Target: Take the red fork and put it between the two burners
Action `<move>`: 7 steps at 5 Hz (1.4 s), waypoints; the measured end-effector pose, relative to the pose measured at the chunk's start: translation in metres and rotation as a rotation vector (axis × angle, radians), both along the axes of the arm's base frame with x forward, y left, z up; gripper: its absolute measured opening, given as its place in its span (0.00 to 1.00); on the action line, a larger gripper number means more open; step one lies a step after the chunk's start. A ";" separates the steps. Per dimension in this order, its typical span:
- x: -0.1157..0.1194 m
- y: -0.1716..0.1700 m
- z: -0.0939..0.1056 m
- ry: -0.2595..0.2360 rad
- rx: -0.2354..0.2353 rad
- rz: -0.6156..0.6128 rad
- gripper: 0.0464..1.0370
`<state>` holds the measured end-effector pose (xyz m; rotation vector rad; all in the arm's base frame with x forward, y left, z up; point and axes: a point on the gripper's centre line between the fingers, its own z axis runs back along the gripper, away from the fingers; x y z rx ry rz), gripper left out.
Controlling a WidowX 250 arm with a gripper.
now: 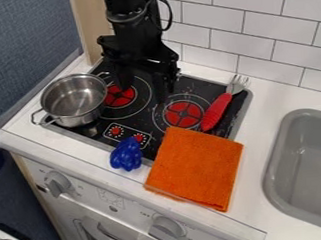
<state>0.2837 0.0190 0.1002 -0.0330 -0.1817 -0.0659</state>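
My black gripper (143, 83) is open over the back of the stovetop, its two fingers apart with nothing between them. Below it lie the left burner (120, 95) and, further right, the right burner (184, 114), both red-centred with white rings. The red fork (217, 111) rests along the right side of the black stovetop, beside the right burner and well to the right of the gripper. Its metal tines point toward the tiled wall, and its red handle end is close to the orange cloth.
A metal pot (74, 99) stands at the stovetop's left. An orange cloth (196, 165) lies over the front right edge, with a blue object (126, 154) beside it. The grey sink (305, 160) is at the right, and a tiled wall (260, 37) rises behind.
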 end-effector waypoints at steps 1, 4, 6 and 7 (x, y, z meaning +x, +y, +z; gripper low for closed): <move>-0.001 -0.001 -0.008 0.026 -0.003 0.002 0.96; 0.074 -0.062 -0.069 0.096 0.000 -0.056 0.96; 0.105 -0.073 -0.090 0.097 -0.024 -0.035 0.91; 0.105 -0.073 -0.091 0.110 -0.018 -0.050 0.62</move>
